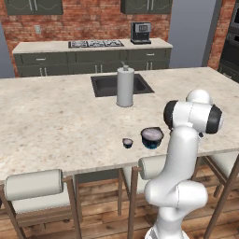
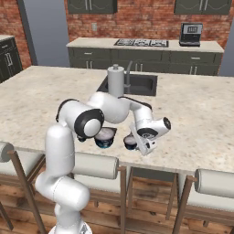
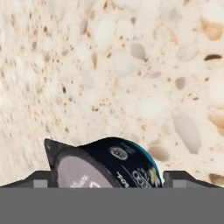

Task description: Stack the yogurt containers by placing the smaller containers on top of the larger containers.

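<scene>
Robot's jaws, spread wide, straddle a mid-sized yogurt cup on the counter, not yet gripped. Big cup & tiny cup sit unstacked nearby; no stacking done.

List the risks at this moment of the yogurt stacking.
1. The gripper straddles the mid-sized dark yogurt cup with a pale lid loosely; closing off-centre may tip it.
2. That cup sits near the speckled stone counter's edge; a nudge might knock it off.
3. The wide blue-based cup stands close; the arm might bump it.
</scene>
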{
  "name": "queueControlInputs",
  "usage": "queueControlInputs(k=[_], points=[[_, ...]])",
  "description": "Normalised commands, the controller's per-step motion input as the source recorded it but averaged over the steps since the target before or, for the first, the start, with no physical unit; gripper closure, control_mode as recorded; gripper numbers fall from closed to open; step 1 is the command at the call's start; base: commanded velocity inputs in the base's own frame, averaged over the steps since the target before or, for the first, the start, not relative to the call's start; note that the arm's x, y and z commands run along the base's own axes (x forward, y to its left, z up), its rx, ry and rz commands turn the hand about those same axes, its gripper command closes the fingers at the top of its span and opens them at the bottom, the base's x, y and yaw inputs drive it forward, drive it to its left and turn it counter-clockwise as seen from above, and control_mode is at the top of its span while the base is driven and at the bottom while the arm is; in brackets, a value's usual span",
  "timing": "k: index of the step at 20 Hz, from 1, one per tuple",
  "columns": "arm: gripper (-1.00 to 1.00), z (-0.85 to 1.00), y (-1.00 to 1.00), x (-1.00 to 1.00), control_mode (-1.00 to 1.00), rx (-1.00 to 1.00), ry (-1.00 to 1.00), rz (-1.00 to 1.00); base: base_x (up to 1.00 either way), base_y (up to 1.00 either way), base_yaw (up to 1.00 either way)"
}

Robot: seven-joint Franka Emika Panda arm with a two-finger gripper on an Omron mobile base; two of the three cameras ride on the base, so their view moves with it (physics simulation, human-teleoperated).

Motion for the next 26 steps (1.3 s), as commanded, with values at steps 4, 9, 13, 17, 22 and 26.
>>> queueControlInputs(k=[4, 9, 13, 17, 22, 26], points=[[-1.0, -0.32, 0.17, 0.05, -1.0, -0.04, 0.04, 0.0, 0.0, 0.0, 0.0], [1.0, -0.28, 0.14, 0.05, -1.0, -0.03, 0.05, 0.0, 0.0, 0.0, 0.0], [1.0, -0.23, 0.01, 0.0, -1.0, 0.0, 0.01, 0.0, 0.0, 0.0, 0.0], [1.0, -0.17, 0.0, 0.0, -1.0, 0.0, 0.0, 0.0, 0.0, 0.0, 0.0], [1.0, -0.02, 0.0, 0.0, -1.0, 0.0, 0.0, 0.0, 0.0, 0.0, 0.0], [1.0, 0.05, 0.0, 0.0, -1.0, 0.0, 0.01, 0.0, 0.0, 0.0, 0.0]])
